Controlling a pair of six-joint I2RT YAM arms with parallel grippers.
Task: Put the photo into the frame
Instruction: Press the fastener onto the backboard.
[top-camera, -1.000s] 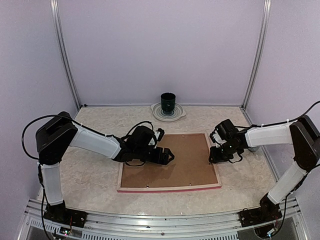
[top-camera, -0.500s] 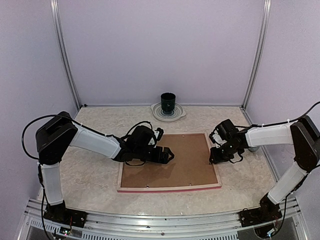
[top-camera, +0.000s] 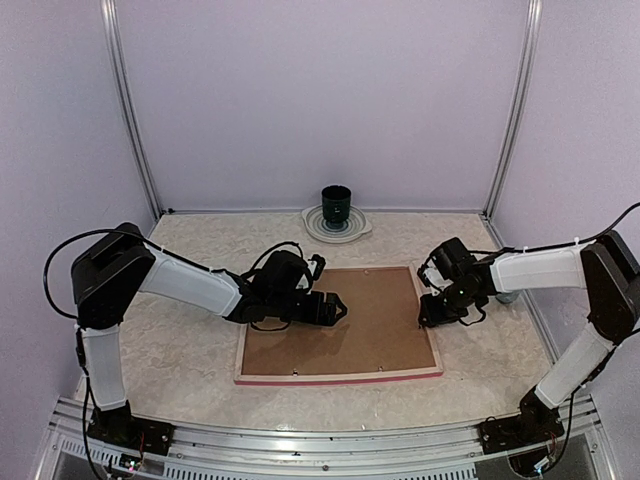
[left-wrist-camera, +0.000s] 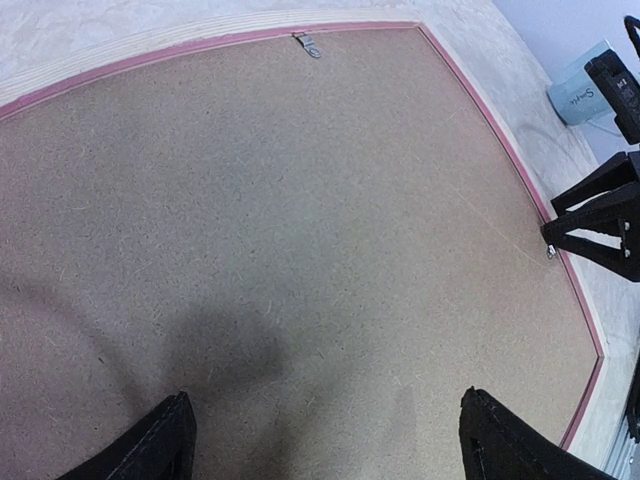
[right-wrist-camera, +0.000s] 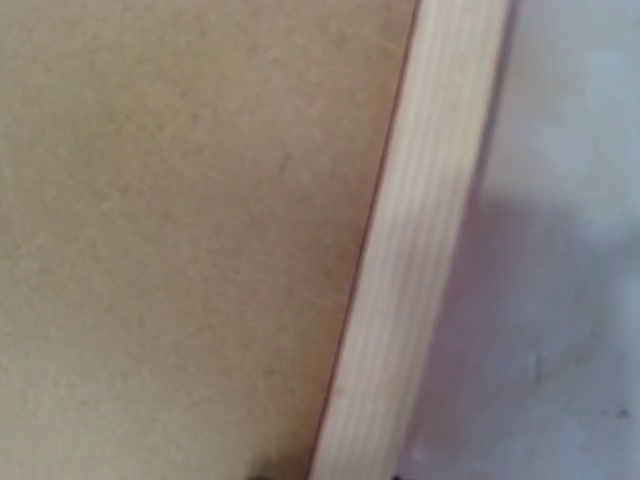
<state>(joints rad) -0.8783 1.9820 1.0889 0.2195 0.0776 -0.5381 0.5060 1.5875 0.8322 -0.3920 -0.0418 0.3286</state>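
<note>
The pale marbled table (top-camera: 180, 350) is seen carrying the frame (top-camera: 340, 377), laid face down with its long axis running left to right between the two arms. Only a thin pink edge is shown along the pale wooden rim. The frame's opening is filled by a plain brown backing board (top-camera: 360, 335); the photo is not visible in any view, and whether it lies beneath the board cannot be told. The left gripper (top-camera: 335, 308) is held low over the left-hand part of the board, its jaws spread wide with nothing between them, the board stretching away from it toward the right. The right gripper (top-camera: 428, 318) is placed at the frame's right rim, pointing inward; its jaws are partly closed, a small gap left between them. Just at its tips a small metal tab (left-wrist-camera: 551, 252) is seen on that rim, so any fastening move there is judged to fall to the right arm, much the nearer.
</note>
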